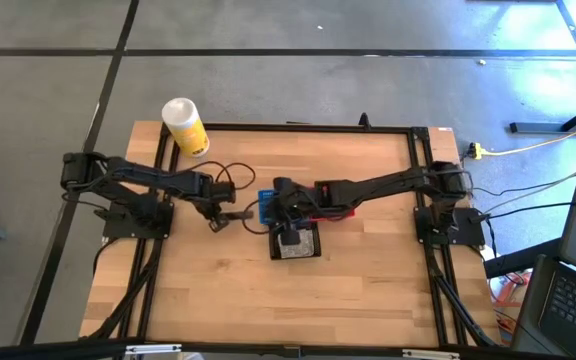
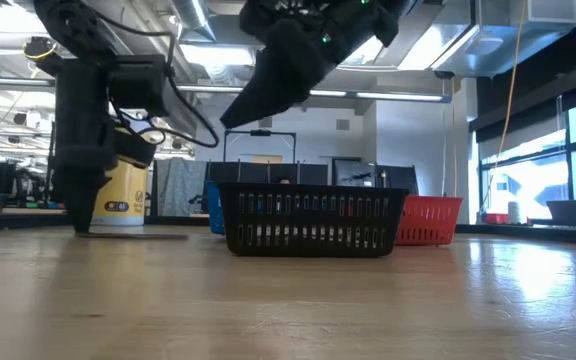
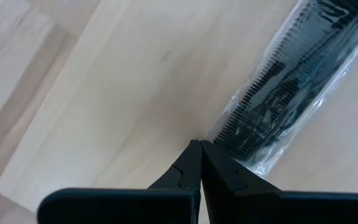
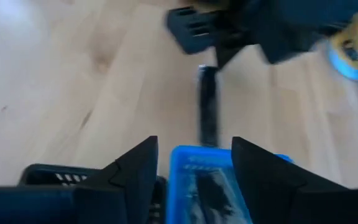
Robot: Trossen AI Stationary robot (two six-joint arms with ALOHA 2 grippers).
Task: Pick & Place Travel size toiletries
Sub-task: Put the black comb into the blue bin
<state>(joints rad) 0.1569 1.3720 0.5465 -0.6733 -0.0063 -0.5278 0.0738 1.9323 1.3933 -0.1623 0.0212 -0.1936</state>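
Two grippers: L gripper (image 1: 216, 224) jaws together, tip at wrapped comb (image 3: 291, 93)
R gripper (image 4: 194, 165): jaws apart, empty, above blue basket (image 4: 210, 186)
Black basket (image 1: 296, 245): 6 o'clock of blue

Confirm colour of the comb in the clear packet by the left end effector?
Black comb, in a clear crinkly wrapper. Left wrist view shows it best.
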